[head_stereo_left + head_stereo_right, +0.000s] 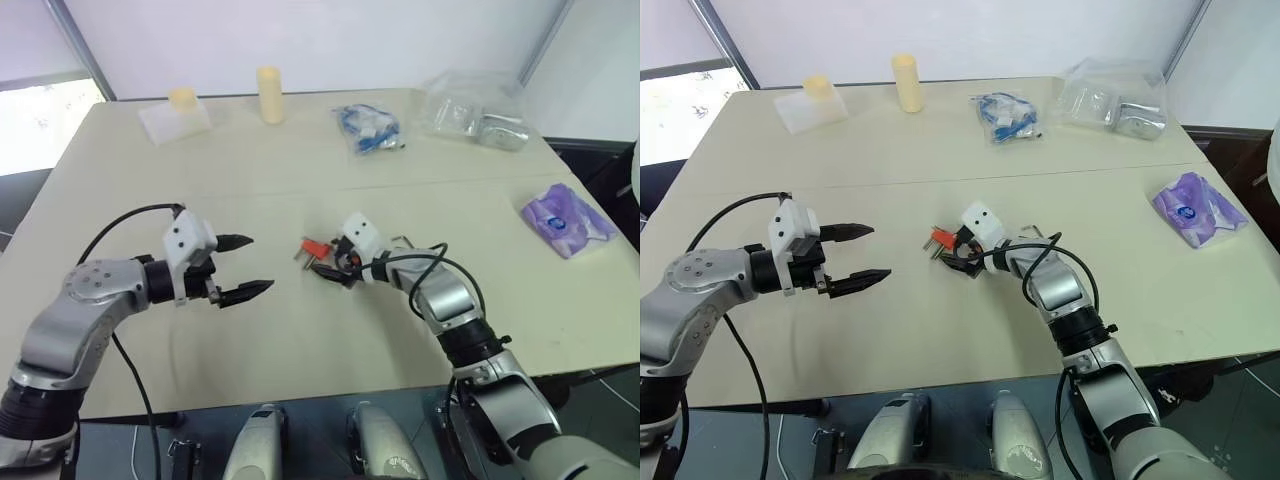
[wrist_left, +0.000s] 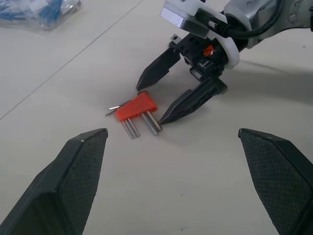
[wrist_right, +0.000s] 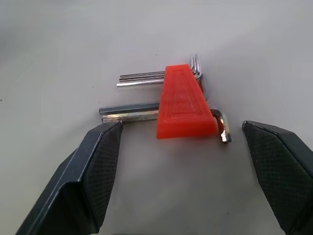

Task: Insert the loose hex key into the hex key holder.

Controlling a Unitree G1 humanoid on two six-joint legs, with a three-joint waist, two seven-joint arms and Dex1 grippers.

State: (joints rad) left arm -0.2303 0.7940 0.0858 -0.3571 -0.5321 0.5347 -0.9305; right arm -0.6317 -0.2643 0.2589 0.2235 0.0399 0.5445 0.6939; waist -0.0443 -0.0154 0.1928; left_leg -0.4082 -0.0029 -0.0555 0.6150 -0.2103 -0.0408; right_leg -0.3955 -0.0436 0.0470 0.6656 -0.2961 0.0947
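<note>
The hex key holder, a red-orange wedge, is lying flat on the table near its middle, with several metal keys running through it; the right wrist view is showing two thin keys at the narrow end and two thicker ones at the wide end, their bent legs sticking out on the far side of the block; the loose hex key, a small L-shaped one, is lying separately on the tabletop just to the right of the right gripper. The right gripper is sitting just at the holder's three o'clock side, its black fingers spread wide to either side of the block and gripping nothing; the left wrist view is showing one fingertip right beside the thick key ends. The left gripper is hovering well apart at nine o'clock, jaws fully spread and empty. Farther out, a clear bag holding blue parts is lying at twelve o'clock; another clear bag with silvery contents is at one o'clock; a purple-and-white packet is at three o'clock; two pale yellow cylinders are standing at eleven o'clock.
</note>
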